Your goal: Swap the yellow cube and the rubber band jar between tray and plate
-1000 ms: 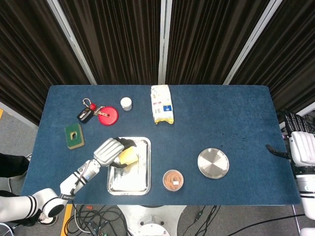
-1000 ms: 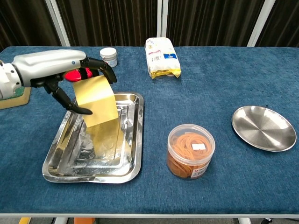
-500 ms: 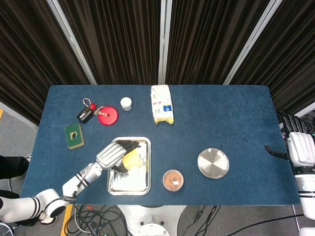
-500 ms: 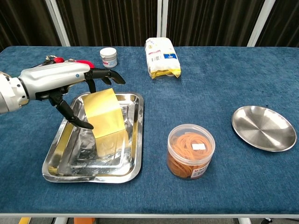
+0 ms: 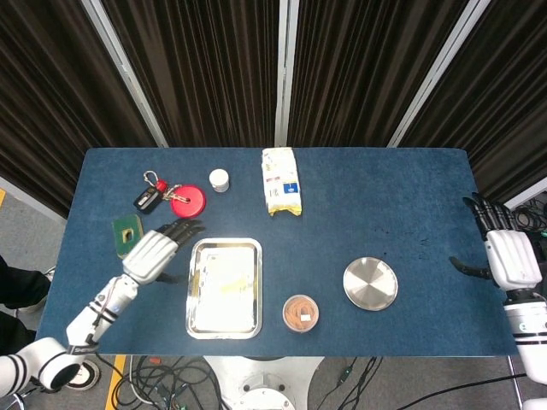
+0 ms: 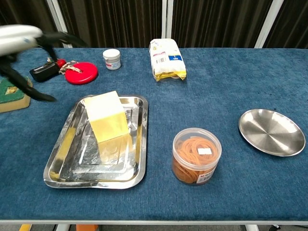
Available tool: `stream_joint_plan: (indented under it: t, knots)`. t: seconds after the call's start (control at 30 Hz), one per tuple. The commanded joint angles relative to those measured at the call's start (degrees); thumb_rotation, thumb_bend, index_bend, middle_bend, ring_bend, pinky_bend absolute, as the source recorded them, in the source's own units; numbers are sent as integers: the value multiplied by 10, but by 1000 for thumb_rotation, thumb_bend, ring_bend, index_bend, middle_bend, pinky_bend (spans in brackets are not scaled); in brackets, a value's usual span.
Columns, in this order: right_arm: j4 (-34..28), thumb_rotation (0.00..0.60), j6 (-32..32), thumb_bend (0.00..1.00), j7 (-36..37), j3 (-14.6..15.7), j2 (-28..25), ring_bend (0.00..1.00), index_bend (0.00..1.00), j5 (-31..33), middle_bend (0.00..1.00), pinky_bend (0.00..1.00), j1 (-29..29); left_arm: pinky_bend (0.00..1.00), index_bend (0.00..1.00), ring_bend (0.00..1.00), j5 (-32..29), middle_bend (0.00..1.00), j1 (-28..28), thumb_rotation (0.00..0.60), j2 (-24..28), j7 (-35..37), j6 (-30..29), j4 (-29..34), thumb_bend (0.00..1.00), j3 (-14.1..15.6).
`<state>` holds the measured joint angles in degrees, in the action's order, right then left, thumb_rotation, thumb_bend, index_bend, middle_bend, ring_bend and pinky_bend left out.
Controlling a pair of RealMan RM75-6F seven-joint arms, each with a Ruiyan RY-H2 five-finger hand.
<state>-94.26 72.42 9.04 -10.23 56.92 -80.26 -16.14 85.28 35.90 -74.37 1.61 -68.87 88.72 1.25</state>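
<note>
The yellow cube sits in the steel tray, at its far end, with nothing touching it. From the head view the cube looks pale inside the tray. My left hand hovers open just left of the tray, fingers spread; in the chest view this hand is a blur at the top left. The rubber band jar stands on the cloth between the tray and the empty round plate. My right hand is open past the table's right edge.
A red disc with keys, a small white jar and a yellow-white bag lie along the back. A green sponge sits beside my left hand. Blue cloth covers the table.
My left hand has let go of the yellow cube, which now rests in the tray, and has pulled away to the left. The right hand has shifted slightly to the left.
</note>
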Motion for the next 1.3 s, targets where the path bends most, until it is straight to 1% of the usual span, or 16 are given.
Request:
stream_joint_plan:
  t: [0.03,0.2,0.3,0.43,0.53,0.73,0.83,1.13,1.3]
  knots:
    - [-40,600,-33,100,-36,14,-14,0,0,-28,0,0,-23,256,112,57,-45,74,-39,600,42,-44,-29,21,33,-8]
    - [-90,600,-81,100,-101,28,-6,0,0,-64,0,0,-61,230,112,48,-77,73,-71,600,47,-58,-47,-7,33,-17]
    - [-114,600,-119,101,-144,35,6,0,0,-71,0,0,-86,226,112,43,-93,74,-86,600,43,-54,-53,-27,33,-23]
    - [-143,600,-188,97,-197,46,23,0,0,-61,0,0,-124,216,112,23,-118,49,-99,600,45,-56,-40,-38,33,-27]
    - [-157,600,-229,84,-228,53,47,0,0,-53,0,0,-150,202,112,14,-121,39,-107,600,44,-46,-36,-45,33,-31]
    - [-160,600,-274,75,-275,68,107,0,0,-31,0,0,-181,185,112,14,-114,39,-117,600,38,-37,-27,-59,32,-30]
    - [-163,600,-283,74,-294,75,130,0,0,-19,0,0,-189,185,111,14,-110,39,-120,600,37,-31,-24,-62,32,-32]
    - [-164,600,-282,75,-337,93,167,0,0,7,0,0,-200,185,111,15,-102,39,-128,600,38,-22,-19,-68,32,-40]
    - [-152,600,-289,79,-350,96,195,0,0,20,4,0,-212,185,111,14,-101,39,-132,600,37,-20,-17,-72,32,-45]
